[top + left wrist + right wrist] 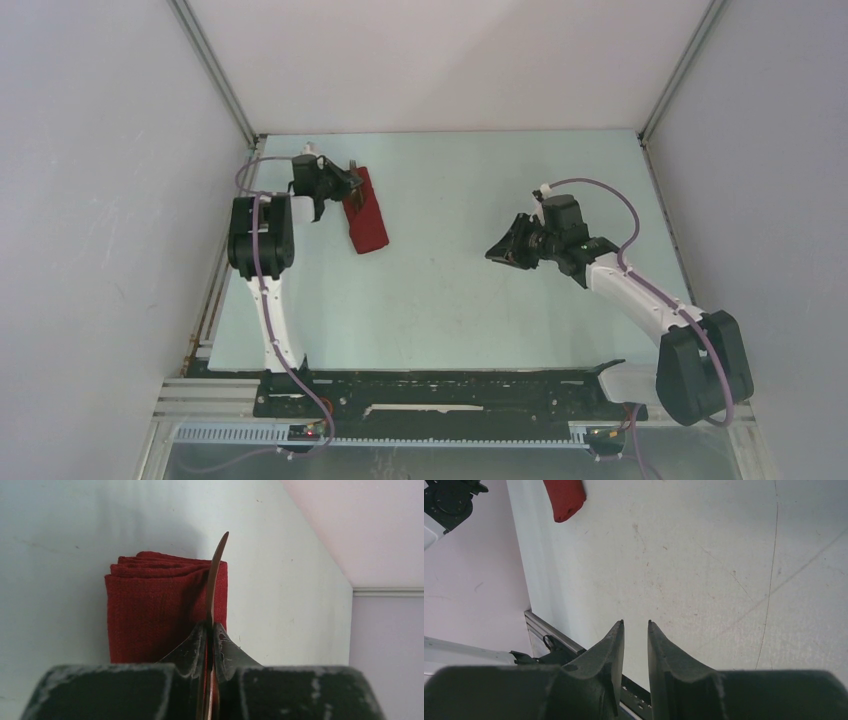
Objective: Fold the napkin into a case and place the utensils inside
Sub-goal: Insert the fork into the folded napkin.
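Red case (155, 615): folded oblong, flat on the table (280, 605), just beyond the left fingers.
Wooden utensil (216, 575): edge-on over the case's right part; fork or spoon unclear.
Left gripper (210, 626): clenched on the utensil.
Right gripper (635, 623): slightly parted, empty, well apart from the case.

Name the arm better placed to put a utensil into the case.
Left. The left pincer grips a utensil right at the layered end of the case; the right pincer is empty, jaws slightly apart, well away over the table.
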You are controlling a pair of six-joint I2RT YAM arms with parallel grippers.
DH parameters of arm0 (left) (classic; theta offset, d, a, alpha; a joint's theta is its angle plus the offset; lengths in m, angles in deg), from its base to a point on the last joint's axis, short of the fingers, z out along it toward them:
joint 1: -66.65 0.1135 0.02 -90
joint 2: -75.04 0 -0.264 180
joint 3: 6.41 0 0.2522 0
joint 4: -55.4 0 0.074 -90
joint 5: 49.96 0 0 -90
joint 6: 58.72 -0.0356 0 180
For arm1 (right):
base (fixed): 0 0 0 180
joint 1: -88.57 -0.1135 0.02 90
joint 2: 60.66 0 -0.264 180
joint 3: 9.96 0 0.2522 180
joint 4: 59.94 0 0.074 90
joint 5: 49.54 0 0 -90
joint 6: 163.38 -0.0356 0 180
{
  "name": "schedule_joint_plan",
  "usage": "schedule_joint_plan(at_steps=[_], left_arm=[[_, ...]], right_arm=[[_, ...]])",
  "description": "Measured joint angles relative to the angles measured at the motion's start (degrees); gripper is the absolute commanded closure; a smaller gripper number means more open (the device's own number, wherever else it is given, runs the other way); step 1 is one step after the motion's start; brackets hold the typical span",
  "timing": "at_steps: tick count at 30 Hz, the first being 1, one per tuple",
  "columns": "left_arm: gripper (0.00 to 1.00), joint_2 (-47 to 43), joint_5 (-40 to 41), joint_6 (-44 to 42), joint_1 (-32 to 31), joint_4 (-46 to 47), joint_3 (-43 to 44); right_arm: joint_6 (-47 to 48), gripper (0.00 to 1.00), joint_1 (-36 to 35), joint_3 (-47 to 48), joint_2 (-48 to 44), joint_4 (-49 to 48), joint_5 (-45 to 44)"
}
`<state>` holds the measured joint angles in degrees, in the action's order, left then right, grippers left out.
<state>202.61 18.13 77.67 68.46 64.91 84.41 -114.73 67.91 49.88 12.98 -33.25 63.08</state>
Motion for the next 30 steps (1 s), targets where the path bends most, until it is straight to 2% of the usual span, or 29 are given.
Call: schedule_joint_plan(at_steps=[23,30], left_arm=[[0.92,-3.34,-1.33,2.78,-0.96,8.55,-9.20],[0.88,-4.44,-1.20,4.72,-2.89,12.37,-12.41]], right_arm=[[-0.96,0.71,-0.83,-3.13,-3.37,-0.55,-0.04],[-1.18,0.71,-1.09,-3.23,-3.50,-0.66,-0.04]])
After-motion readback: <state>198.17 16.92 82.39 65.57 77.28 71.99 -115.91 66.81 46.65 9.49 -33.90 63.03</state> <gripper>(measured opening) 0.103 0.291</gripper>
